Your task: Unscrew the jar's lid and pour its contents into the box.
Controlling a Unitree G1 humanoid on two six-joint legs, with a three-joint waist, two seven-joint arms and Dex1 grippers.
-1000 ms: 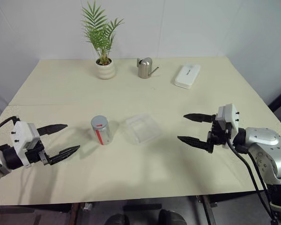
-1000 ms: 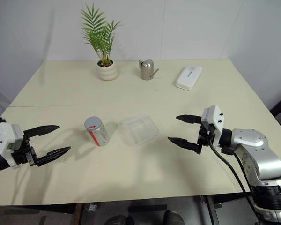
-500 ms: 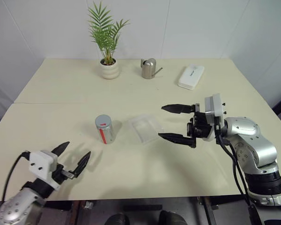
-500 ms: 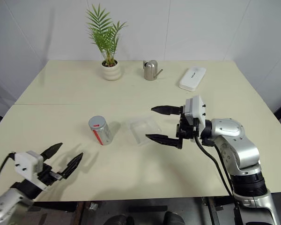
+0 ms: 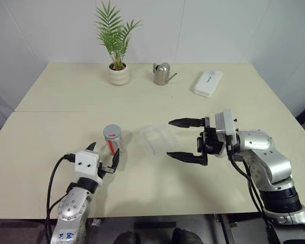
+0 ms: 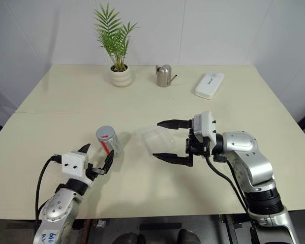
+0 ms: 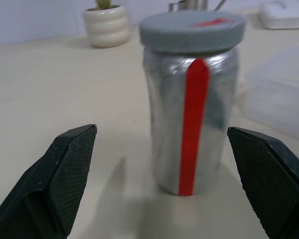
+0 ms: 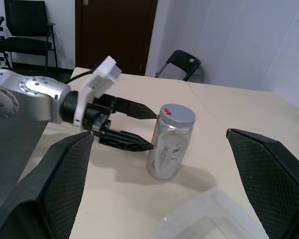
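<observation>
The jar stands upright left of the table's middle, silvery with a red stripe down its side. The grey lid, red mark on top, sits on it. I cannot make out the contents inside. My left gripper is open and points at the jar from the near side. In the left wrist view the jar stands just ahead, between the two fingers, untouched. The clear box lies right of the jar. My right gripper hangs open at the box's right edge, pointing left toward the jar.
Along the table's far side stand a potted plant, a silver watering can and a white oblong case. The table's front edge runs just behind my left wrist.
My left gripper has swung in from the near left corner and turned to face the jar, ending close to it. My right gripper has moved left to the box's edge.
</observation>
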